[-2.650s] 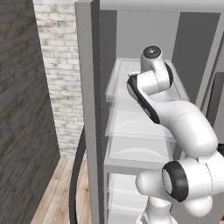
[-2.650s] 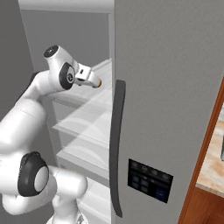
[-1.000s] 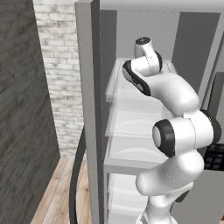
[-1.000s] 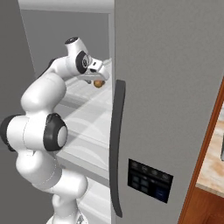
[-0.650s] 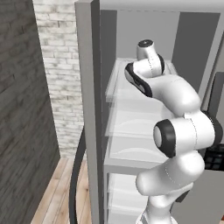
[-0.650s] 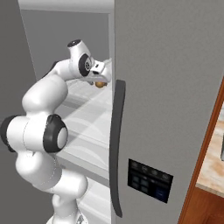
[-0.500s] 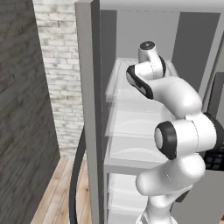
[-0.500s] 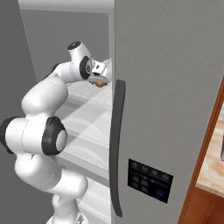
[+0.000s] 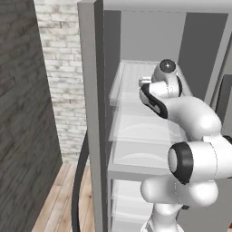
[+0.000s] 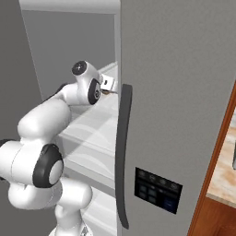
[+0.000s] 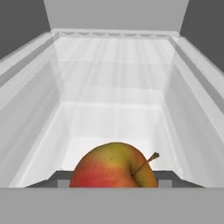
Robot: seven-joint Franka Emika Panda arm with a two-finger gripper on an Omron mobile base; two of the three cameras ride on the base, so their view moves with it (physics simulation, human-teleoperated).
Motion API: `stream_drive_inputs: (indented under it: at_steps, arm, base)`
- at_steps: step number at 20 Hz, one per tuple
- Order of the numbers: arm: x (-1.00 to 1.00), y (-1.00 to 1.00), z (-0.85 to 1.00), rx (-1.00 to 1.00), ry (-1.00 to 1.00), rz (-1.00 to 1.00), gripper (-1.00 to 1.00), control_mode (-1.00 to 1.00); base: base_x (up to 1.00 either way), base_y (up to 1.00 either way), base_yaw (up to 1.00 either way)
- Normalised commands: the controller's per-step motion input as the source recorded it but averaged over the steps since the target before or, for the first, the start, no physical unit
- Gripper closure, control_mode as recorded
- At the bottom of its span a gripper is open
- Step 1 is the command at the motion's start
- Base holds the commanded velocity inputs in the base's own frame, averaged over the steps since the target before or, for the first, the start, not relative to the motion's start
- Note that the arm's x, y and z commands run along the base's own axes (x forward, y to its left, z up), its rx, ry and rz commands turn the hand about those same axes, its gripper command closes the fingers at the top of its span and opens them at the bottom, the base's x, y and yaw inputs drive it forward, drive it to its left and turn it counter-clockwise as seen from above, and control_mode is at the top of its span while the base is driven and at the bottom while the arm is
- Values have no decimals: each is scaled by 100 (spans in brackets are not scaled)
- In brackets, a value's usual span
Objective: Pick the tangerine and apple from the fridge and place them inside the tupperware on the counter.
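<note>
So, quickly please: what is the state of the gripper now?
Gripper: cannot be told; it has the apple between its fingers, fingertips hidden.

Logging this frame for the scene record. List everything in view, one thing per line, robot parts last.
apple: one, red with a yellow patch and a brown stem, between the gripper's fingers, close in front of the hand camera.
shelf: one in the hand view, white and translucent, with raised side walls; more shelves below it in the base views.
fridge: one, grey, with a dark handle and a black panel on its closed door.
counter: one, beige speckled top over reddish-brown wood, at the right edge of the right base view.
brick wall: one, pale, left of the fridge.
arm: one, white with dark joints, reaching into the fridge; its tool cannot be judged open or shut.
</note>
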Motion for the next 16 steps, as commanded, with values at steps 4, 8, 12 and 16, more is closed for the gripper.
stream_drive_inputs:
  at_steps: [4,8,12,16]
  arm:
    - [-70,0,61,22,0,0,100,-100]
    - [-62,0,60,21,0,0,100,-100]
    - [-71,4,50,15,0,0,100,-100]
    - [-50,18,35,0,28,0,100,-100]
  base:
    - [0,0,0]
    - [0,0,0]
    - [0,0,0]
    - [0,0,0]
